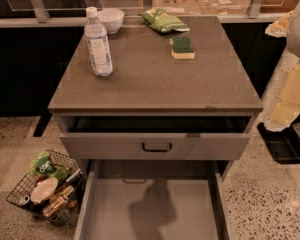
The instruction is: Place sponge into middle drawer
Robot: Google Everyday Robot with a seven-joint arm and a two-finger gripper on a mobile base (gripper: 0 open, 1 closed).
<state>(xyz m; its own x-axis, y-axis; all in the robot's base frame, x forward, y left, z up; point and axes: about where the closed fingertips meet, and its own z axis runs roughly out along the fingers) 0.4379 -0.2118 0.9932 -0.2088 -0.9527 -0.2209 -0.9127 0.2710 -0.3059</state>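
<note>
Jaws are fully open; the gripper (282, 145) is hanging right of the table (155, 84); the sponge (182, 48) is lying on the table's far right; the handled drawer (156, 146), overhanging the middle drawer (150, 209), is probably threatening a snag.

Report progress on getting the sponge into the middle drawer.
Done: the middle drawer stands pulled out, with no sponge in it yet. In hand: nothing. The gripper hangs above countertop height to the right of the cabinet, well away from the sponge. Left: the sponge lies on the countertop near the snack bag. It is yet to be grasped, carried down and released into the drawer.
</note>
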